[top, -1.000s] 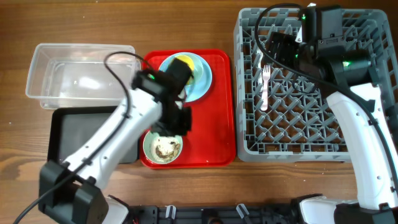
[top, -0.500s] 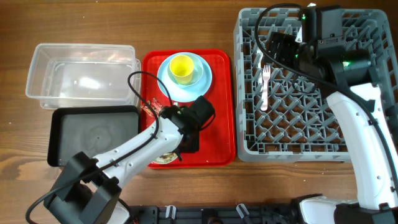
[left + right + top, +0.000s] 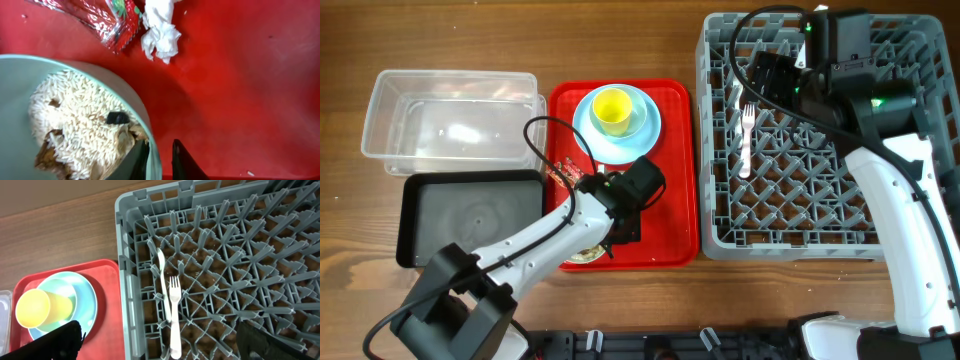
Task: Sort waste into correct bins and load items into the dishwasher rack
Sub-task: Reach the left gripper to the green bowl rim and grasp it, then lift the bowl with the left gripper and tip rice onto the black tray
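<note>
My left gripper (image 3: 159,147) is closed astride the right rim of the pale green bowl (image 3: 20,75), one finger inside and one outside. The bowl holds white rice (image 3: 75,115) with brown bits. The red-and-white wrapper (image 3: 95,17) and white tissue (image 3: 160,30) lie on the red tray beyond it. In the overhead view the left gripper (image 3: 620,235) hides most of the bowl (image 3: 582,254). The yellow cup (image 3: 611,108) stands on the light blue plate (image 3: 642,135). My right gripper (image 3: 165,345) is open over the grey rack (image 3: 820,220), above the white fork (image 3: 175,315) and knife (image 3: 161,275).
The red tray (image 3: 675,200) lies between the bins and the rack. The clear tub (image 3: 450,120) is at the back left, and the black tray (image 3: 470,215) is in front of it. The left arm's cable loops over the tray's left edge.
One second ago the left arm was higher over the tray; it then dropped to the bowl's rim at the tray's front. It has held still for the last half second. The right arm has not moved.
</note>
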Robot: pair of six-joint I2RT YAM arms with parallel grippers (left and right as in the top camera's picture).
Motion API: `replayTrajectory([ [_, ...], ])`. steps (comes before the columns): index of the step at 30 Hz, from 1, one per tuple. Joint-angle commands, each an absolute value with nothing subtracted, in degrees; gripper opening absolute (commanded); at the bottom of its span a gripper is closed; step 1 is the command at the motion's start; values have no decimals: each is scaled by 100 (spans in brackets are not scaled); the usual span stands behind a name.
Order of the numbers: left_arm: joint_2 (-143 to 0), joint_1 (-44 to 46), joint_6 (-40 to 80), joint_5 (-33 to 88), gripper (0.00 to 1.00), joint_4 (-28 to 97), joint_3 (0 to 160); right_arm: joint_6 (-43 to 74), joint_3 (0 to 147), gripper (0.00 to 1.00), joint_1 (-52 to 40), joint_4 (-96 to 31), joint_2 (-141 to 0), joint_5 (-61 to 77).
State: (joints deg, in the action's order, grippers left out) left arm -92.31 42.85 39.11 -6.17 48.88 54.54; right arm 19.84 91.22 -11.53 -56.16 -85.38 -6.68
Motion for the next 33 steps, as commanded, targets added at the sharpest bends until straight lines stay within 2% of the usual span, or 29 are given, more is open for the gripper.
replayTrajectory([
  [1,-9264,4303,3994,-694,18,4681,5172,1955,9148,100,-1166,-5603,-8593,-705],
  [5,-9264,4303,3992,-696,18,4644,5170,1957,9148,100,-1166,-5603,-8593,-707],
  [6,-9262,4303,3994,-694,6,4574,5170,1957,9148,100,-1166,-5603,-8593,-705],
  [7,-9260,4303,3994,-683,4,4473,5172,1957,9148,100,-1166,-5603,-8593,-707],
  [12,-9255,4296,3990,-40,4,4241,5487,1955,9148,100,-1160,-5603,-8593,-707],
  [19,-8864,4029,3625,8,4,5172,6650,1955,9148,100,-1160,-5605,-8593,-707],
  [21,-8613,3573,3601,183,4,5524,6917,1955,9148,100,-1160,-5603,-8593,-707],
  [25,-8044,2300,2880,1376,4,5730,6984,1957,9148,100,-1160,-5603,-8593,-707],
  [33,-7555,-1352,1549,3111,4,6250,6906,1957,9148,100,-1160,-5603,-8593,-707],
])
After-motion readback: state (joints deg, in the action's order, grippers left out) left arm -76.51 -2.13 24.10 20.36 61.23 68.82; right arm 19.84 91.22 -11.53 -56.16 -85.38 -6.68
